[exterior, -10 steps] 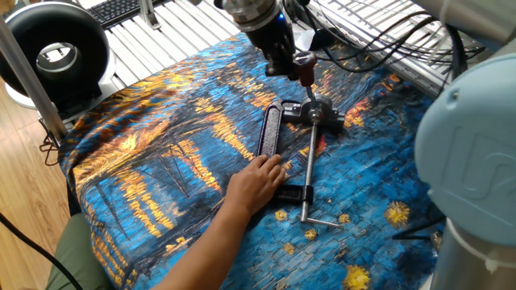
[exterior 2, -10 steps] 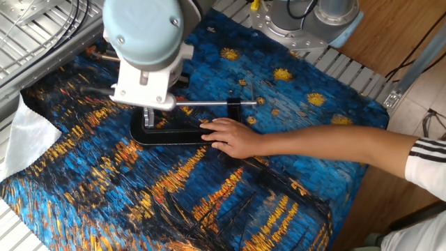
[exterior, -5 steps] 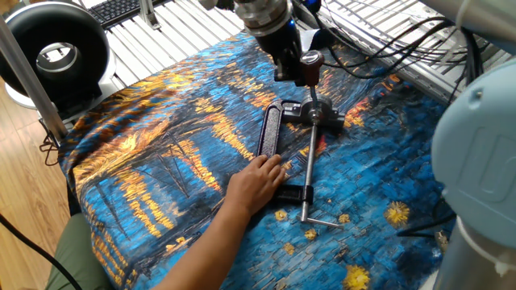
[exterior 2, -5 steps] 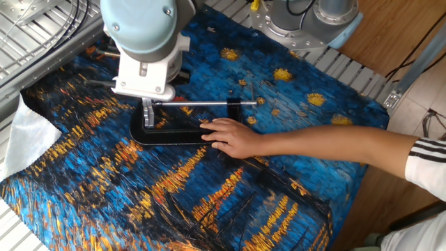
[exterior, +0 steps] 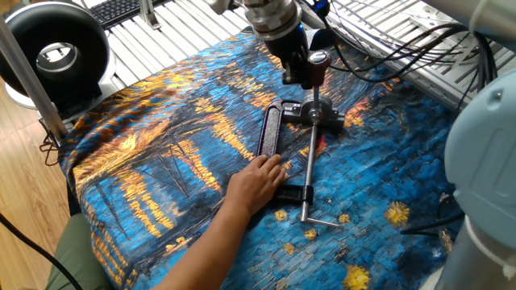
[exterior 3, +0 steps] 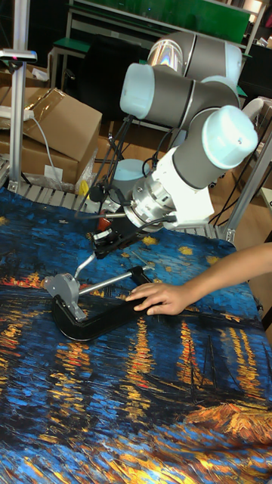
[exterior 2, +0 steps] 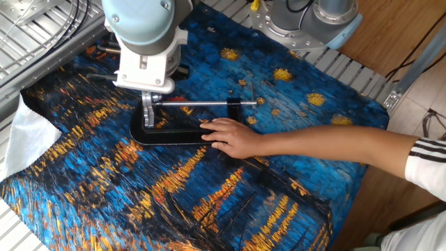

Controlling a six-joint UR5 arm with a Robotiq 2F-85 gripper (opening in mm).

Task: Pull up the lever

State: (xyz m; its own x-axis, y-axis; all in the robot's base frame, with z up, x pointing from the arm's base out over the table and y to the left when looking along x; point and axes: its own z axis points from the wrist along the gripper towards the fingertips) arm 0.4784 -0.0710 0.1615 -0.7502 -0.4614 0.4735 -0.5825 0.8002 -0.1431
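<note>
The lever is a thin silver arm that rises from the round hub of a black clamp frame lying on the blue painted cloth. My gripper is shut on the lever's dark red sleeve, above the hub. In the tall fixed view the lever slants up and right from the hub into my gripper. In the other fixed view my wrist hides the lever, and only the clamp's grey hub shows under it. A person's hand presses on the frame.
The long silver screw rod runs from the hub toward the near table edge. The person's arm reaches in across the cloth. A black round device stands at the left, cables lie behind, and a cardboard box sits beyond the table.
My gripper has moved down and slightly right with the red sleeve in it, swinging the lever's end lower. The hand and the clamp frame have stayed put.
</note>
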